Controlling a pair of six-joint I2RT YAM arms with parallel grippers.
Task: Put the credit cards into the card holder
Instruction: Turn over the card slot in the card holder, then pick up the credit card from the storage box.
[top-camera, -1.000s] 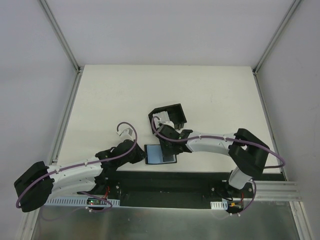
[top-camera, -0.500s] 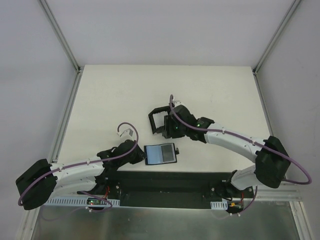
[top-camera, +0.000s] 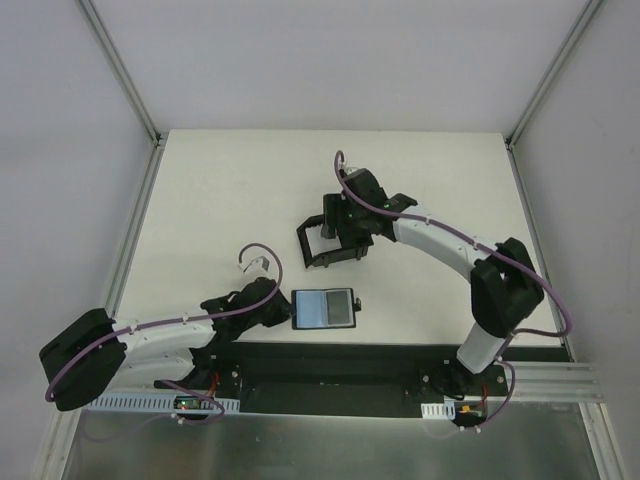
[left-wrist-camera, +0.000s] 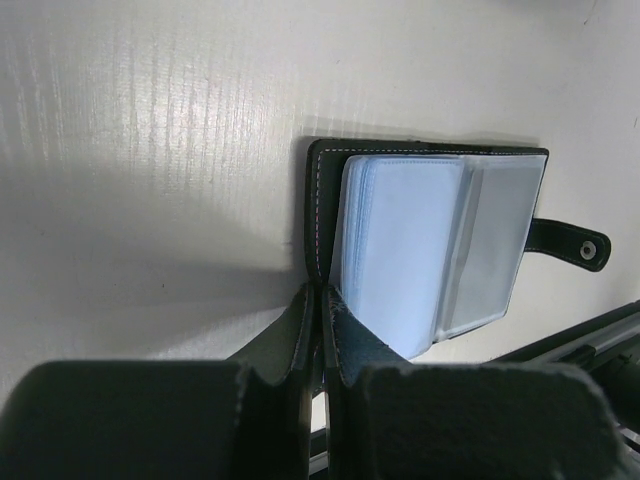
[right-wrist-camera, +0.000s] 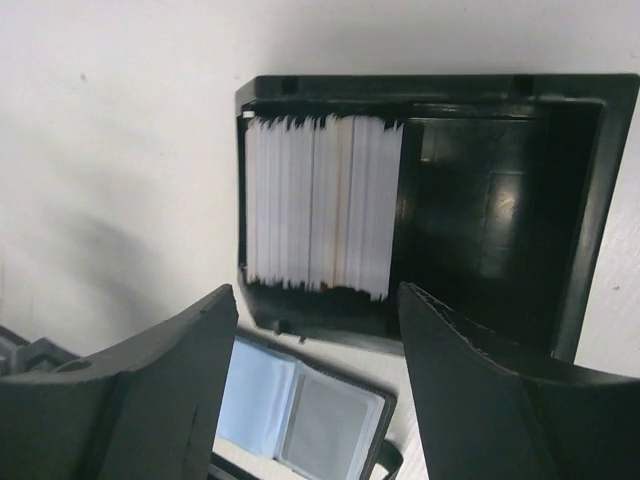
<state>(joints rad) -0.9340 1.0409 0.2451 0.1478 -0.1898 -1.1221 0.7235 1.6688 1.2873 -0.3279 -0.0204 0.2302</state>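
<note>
right arm (top-camera: 440, 241) swung over box (top-camera: 306, 246), jaws wider

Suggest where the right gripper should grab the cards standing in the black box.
Pinch the top edges of the credit cards, coming straight down. They stand on edge, packed at one end of the box, so walls block the sides; only the upper edges are free. One finger probably fits in the empty half beside the stack. The right gripper hangs open above them.

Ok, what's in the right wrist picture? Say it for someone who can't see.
White cards stand on edge in the left part of a black open box on a pale table. The right tool, spread open, frames them, with the open card holder below between its fingers.
</note>
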